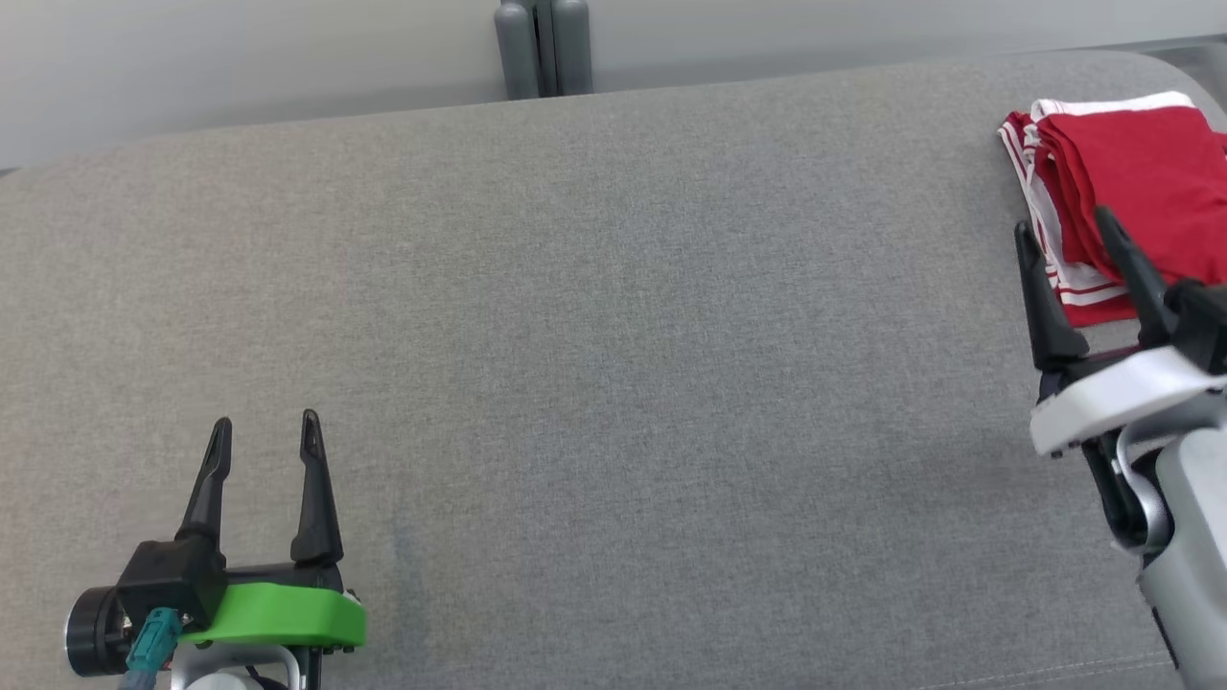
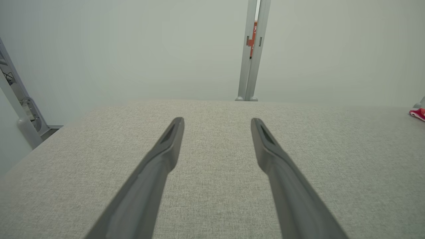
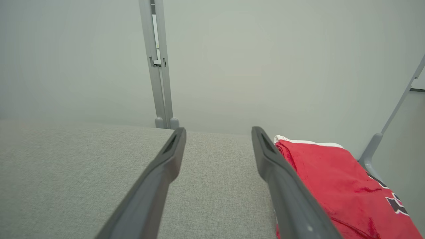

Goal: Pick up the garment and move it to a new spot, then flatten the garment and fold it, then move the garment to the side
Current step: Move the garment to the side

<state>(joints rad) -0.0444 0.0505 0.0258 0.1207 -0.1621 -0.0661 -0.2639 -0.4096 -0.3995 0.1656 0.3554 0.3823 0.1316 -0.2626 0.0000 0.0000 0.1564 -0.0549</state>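
Right, one garment (image 1: pixel 1141 182) on show, red with white stripes, folded in a stack at the far right corner of the grey fabric table (image 1: pixel 613 335), close to its back edge. The right gripper (image 1: pixel 1063 222) sits at the near left edge of that stack. Its two dark fingers are apart, with grey fabric showing between them in the right wrist view. The outer finger runs alongside the red cloth; touching or not, I cannot tell. Over at the lower left, well apart from the garment, the left gripper (image 1: pixel 266 431) is over open table, its two fingers spread wide too. Between the two grippers lies a broad stretch of grey table. Behind the back edge, two grey posts (image 1: pixel 543 43) stand side by side against a pale wall (image 1: pixel 240 57). One slanted grey leg (image 3: pixel 382 146) rises beyond the garment in the right wrist view.
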